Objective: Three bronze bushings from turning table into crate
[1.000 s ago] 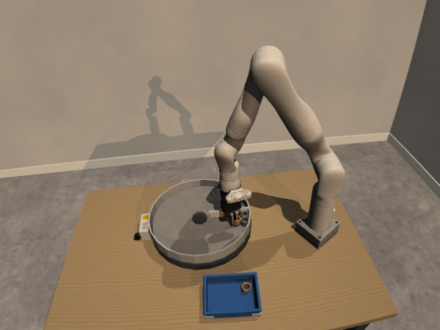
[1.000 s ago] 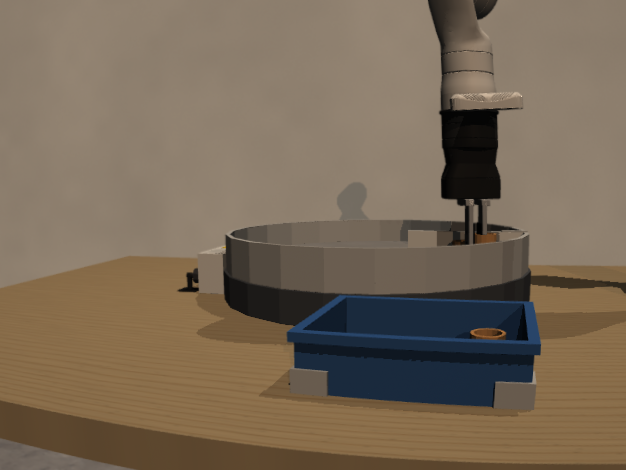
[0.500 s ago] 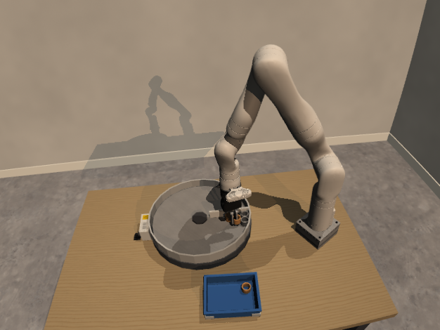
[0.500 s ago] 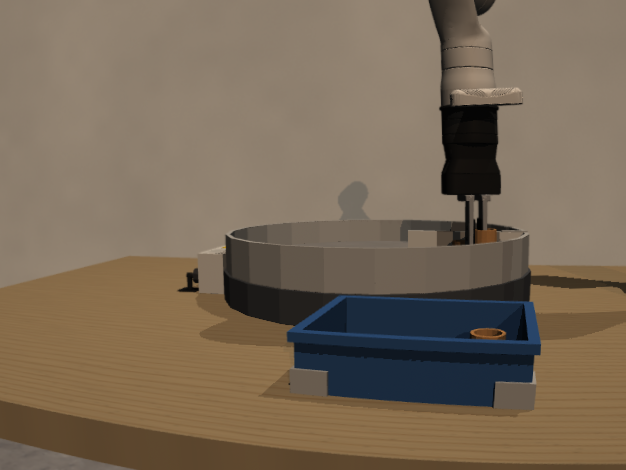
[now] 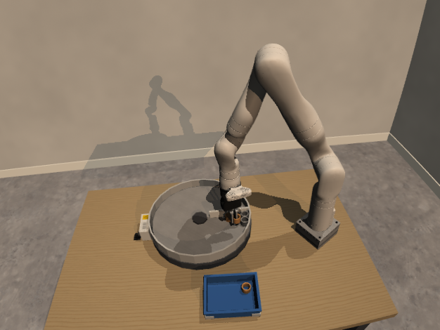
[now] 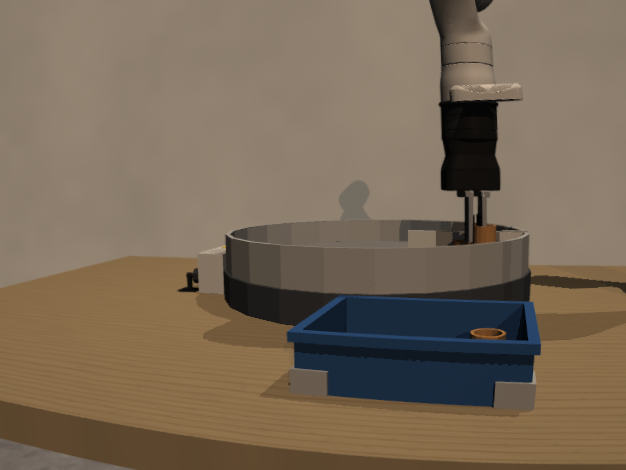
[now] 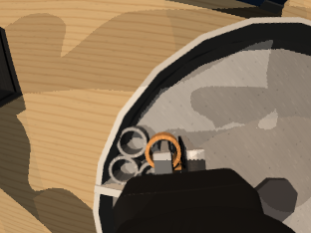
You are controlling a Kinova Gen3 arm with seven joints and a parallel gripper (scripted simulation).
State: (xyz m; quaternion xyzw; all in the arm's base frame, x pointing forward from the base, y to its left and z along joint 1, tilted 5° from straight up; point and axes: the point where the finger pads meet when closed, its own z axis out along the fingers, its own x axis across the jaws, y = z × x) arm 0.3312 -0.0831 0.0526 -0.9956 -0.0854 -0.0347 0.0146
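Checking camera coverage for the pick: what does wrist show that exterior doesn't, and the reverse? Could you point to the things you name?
Wrist only: grey bushings (image 5: 241, 214) (image 7: 119, 141) by the rim; the dark hub (image 5: 199, 218) (image 7: 277, 195).

Exterior only: the crate bushing (image 5: 245, 291) (image 6: 487, 338); the white box (image 5: 144, 230) (image 6: 210, 273) beside the turntable; the wall (image 5: 106, 35) (image 6: 151, 101).

Both: the turntable (image 5: 199, 259) (image 6: 348, 268) (image 7: 177, 53), the table (image 5: 106, 248) (image 6: 126, 354) (image 7: 50, 134), and the fingers (image 5: 233, 216) (image 6: 483, 209) shut on a bronze bushing (image 5: 237, 220) (image 6: 485, 233) (image 7: 162, 134).
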